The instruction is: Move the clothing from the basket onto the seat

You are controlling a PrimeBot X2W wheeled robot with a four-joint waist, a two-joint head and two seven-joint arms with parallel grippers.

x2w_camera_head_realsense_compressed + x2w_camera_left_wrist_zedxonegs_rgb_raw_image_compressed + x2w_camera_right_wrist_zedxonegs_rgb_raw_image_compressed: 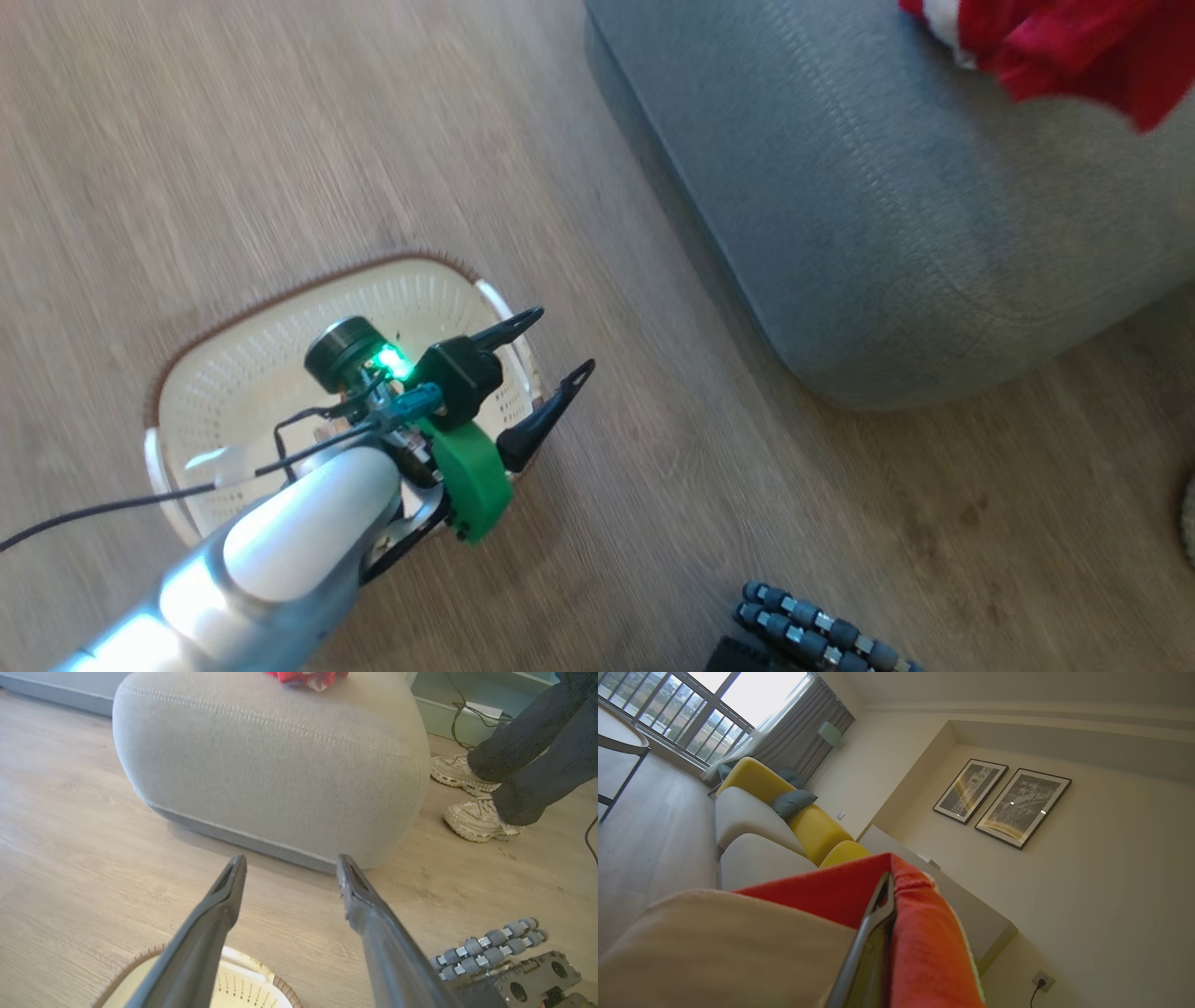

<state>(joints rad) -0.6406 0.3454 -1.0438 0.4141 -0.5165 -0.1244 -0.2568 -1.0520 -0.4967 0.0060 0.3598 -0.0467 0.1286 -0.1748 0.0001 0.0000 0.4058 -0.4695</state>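
Our right hand [887,891] is clamped shut on the red clothing [924,947], which is soft, light and limp; we judge a pinch on a bunched fold holds best. Our left hand [560,345] hangs spread above the basket [252,364]; red fabric [303,677] tops the grey seat [887,215].

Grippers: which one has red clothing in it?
The right gripper, shut on the clothing; the left gripper is open and empty by the basket.

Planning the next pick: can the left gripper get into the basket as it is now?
Probably yes: the left gripper hangs open over the basket rim with nothing between, though it points toward the seat.
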